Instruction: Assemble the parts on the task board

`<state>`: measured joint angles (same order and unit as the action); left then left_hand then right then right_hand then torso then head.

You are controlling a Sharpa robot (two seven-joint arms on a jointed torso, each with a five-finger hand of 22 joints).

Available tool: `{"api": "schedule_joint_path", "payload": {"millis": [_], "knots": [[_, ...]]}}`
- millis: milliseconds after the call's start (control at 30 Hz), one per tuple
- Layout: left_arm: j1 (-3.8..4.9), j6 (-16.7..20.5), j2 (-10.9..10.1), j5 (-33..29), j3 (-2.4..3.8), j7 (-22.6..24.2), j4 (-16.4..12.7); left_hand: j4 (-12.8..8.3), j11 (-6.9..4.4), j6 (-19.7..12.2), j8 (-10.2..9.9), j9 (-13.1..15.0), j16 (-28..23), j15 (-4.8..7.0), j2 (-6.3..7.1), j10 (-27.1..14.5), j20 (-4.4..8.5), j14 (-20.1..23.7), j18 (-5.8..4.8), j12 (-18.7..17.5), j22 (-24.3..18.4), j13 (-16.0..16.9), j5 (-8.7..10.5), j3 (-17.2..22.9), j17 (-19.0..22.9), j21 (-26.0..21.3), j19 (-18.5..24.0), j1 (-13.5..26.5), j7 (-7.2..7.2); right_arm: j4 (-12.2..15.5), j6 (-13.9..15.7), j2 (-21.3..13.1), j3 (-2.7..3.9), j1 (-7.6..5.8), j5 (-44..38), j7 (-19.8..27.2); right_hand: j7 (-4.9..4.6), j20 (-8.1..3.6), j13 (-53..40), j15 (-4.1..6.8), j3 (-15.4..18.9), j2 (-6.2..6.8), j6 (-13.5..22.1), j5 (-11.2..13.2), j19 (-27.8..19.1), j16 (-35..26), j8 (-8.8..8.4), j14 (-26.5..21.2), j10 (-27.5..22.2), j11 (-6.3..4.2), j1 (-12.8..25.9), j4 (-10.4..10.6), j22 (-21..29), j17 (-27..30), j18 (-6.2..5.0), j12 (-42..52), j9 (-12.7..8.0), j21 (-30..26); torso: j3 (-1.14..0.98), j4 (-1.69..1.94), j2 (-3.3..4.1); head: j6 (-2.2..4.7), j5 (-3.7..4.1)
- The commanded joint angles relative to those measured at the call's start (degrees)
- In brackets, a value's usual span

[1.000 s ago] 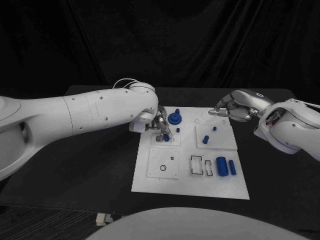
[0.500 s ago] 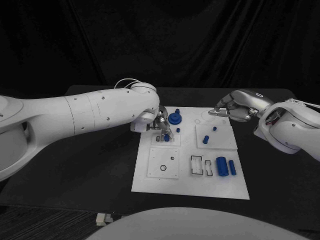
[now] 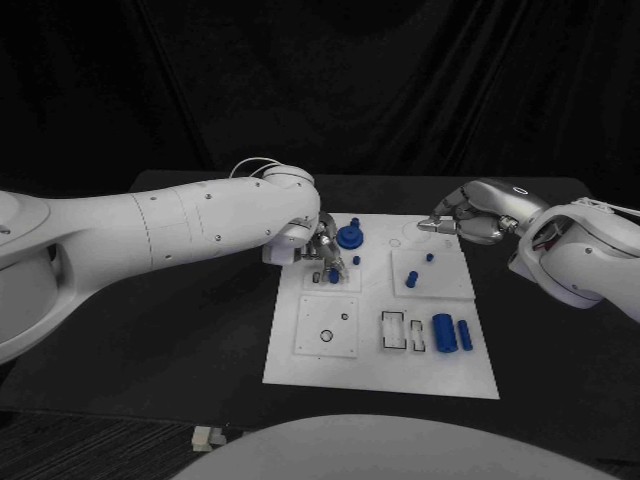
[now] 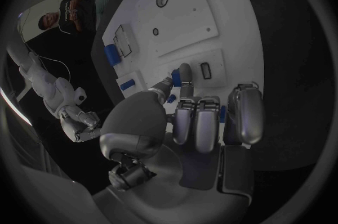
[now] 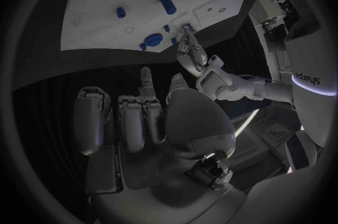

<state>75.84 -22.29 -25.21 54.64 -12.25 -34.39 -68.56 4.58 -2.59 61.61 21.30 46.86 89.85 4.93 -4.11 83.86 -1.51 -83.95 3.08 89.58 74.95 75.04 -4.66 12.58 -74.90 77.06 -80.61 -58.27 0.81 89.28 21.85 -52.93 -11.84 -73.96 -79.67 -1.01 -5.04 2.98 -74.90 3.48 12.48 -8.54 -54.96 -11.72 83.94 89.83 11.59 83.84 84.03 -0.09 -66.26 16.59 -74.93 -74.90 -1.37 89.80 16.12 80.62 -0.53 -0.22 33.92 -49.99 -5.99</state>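
Note:
The white task board (image 3: pixel 385 365) lies mid-table. My left hand (image 3: pixel 314 246) hovers over its far-left sub-plate and pinches a small blue part (image 4: pixel 175 78) between thumb and a finger, low over the plate beside a small slot (image 4: pixel 205 70). A round blue part (image 3: pixel 349 238) stands just right of that hand. Two blue pegs (image 3: pixel 411 281) stand on the far-right sub-plate, and two blue cylinders (image 3: pixel 443 332) lie at the near right. My right hand (image 3: pixel 459 223) hangs at the board's far-right corner with its fingers curled in and nothing in them.
Two rectangular slots (image 3: pixel 392 331) sit left of the cylinders, and a near-left sub-plate (image 3: pixel 327 338) has small round holes. Black table (image 3: pixel 190 340) surrounds the board. My left forearm (image 3: pixel 176 230) crosses the table's left side.

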Motion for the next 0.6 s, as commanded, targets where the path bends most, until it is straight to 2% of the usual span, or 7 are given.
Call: {"api": "schedule_joint_path", "payload": {"millis": [33, 200, 600], "knots": [[-0.15, -0.75, 0.14, -0.15, 0.03, 0.63, 0.00, -0.62, -0.48, -0.52, 0.57, 1.05, 0.15, 0.58, 0.11, 5.72, 0.41, -6.05, 0.55, -0.22, 3.90, 14.37, -0.68, -0.02, -15.10, -0.26, -0.12, -0.96, -0.09, 0.12, -0.18, -0.08, 0.04, 0.15, -0.10, -0.93, -0.06, 0.37, -15.10, -0.43, 0.23, -0.10, -0.53, -0.27, 0.72, 0.11, 0.31, 6.13, 5.97, 0.50, -0.67, -0.01, -11.73, -15.02, -1.13, 0.20, 0.08, -0.25, 0.00, 0.02, 0.01, -0.01, -0.04], [-0.20, -0.79, 0.18, -0.15, 0.03, 0.54, 0.00, -1.79, -0.71, -0.86, 1.38, 2.58, 0.15, 0.80, 0.73, 5.85, 0.60, -6.05, 0.45, -0.03, 4.31, 14.55, -0.02, 0.01, -15.10, 0.00, -0.48, -2.49, -0.31, 0.15, -0.19, -0.10, 0.04, 0.16, -0.10, -0.93, -0.06, 0.38, -15.10, -0.44, 0.34, -0.15, -0.55, -0.27, 0.69, 0.07, 0.32, 6.11, 5.97, 0.51, -0.72, 0.02, -11.71, -14.97, -1.14, 0.20, 0.09, -0.32, 0.00, 0.02, 0.02, -0.01, -0.05], [-0.33, -0.74, 0.36, -0.15, 0.03, 0.49, 0.30, -1.67, -0.81, -0.64, 1.86, 3.22, 0.15, 0.89, 0.64, 5.86, 0.69, -6.05, 0.43, -0.02, 4.42, 14.56, 0.46, -0.16, -15.10, 0.05, -0.60, -2.49, -0.41, 0.27, -0.14, -0.24, 0.04, 0.21, -0.10, -0.92, -0.06, 0.38, -15.10, -0.44, 0.34, -0.15, -0.55, -0.27, 0.69, 0.07, 0.32, 6.11, 5.97, 0.51, -0.72, 0.02, -11.71, -14.97, -1.14, 0.20, 0.09, -0.32, 0.00, 0.04, -0.02, -0.01, -0.05]]}}
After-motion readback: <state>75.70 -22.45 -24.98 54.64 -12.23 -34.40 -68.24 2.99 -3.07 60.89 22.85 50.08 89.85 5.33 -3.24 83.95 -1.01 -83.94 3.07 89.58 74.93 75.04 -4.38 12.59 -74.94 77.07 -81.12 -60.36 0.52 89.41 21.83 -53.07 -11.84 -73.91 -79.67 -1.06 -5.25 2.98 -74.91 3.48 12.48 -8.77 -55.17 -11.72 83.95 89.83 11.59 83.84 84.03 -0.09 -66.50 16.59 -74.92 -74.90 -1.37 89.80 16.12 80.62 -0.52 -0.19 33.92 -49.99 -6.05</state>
